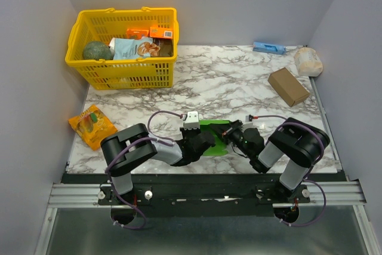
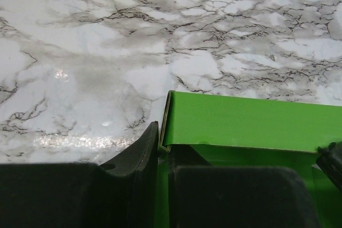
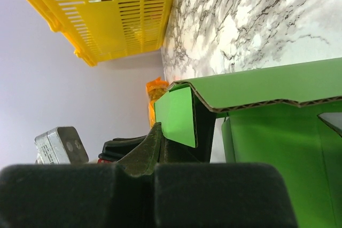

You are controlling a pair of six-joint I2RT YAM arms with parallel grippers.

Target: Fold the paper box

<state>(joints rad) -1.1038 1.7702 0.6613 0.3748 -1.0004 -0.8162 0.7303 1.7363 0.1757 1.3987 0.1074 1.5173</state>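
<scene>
1. Orange snack packet (image 1: pixel 92 125) lies flat on the marble tabletop (image 1: pixel 227 82), well to the left of the paper box.
2. Yellow basket (image 1: pixel 128 73) with groceries stands far behind the paper box, to its left.
3. Left end effector (image 2: pixel 163 150) is at the paper box's left end. One finger is outside an upright side wall and one inside, clamped on that wall.
4. Paper box (image 1: pixel 215 128), bright green card, sits at the near edge of the tabletop between the two arms. It is partly formed, with the side wall raised.
5. Right end effector (image 1: pixel 231 131) is at the paper box's right end with its fingers together. A small green flap stands just beside them; whether they pinch any card, I cannot tell.
6. Brown cardboard box (image 1: pixel 288 86) lies behind and to the right of the paper box, well apart.
</scene>
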